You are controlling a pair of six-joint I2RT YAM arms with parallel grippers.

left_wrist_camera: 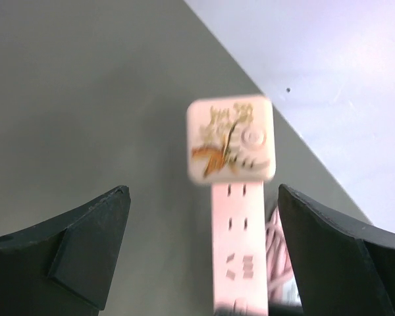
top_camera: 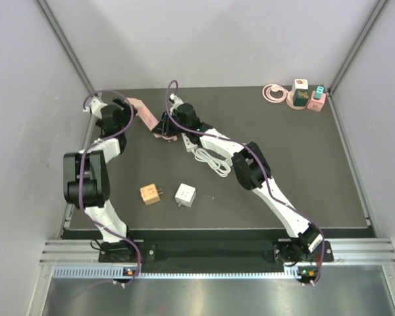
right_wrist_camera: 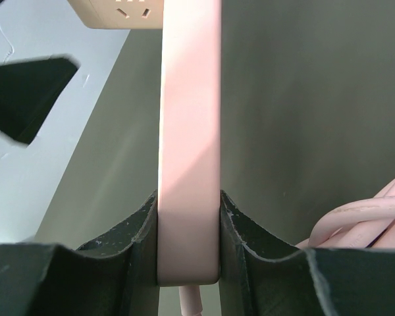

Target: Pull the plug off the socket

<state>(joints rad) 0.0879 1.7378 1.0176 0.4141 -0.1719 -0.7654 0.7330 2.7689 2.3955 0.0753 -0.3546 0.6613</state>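
Plug: a pale square plug block [left_wrist_camera: 230,139] with a gold drawing on its face, blurred in the left wrist view. It sits on the far end of a long pink plastic power strip [left_wrist_camera: 237,253].
Strip position: in the top view it runs diagonally across the far-left part of the dark grey table mat [top_camera: 303,171], between the two grippers.
Left wrist view only: the strip's socket face with its rows of slots, and the plug block's printed front.
Right wrist view only: the strip edge-on, with the plug block jutting out to its left at the top and showing socket holes. A pink cable [right_wrist_camera: 368,217] loops at the right.
Top view only: a coiled white cable [top_camera: 210,161], an orange cube adapter [top_camera: 149,194] and a white cube adapter [top_camera: 185,194] lie nearer the bases.
Left gripper [left_wrist_camera: 203,192]: spread wide, with fingers on either side of the strip and apart from it, grasping nothing.
Right gripper [right_wrist_camera: 188,217]: clamped on the strip's near end, with both fingers pressed against it.
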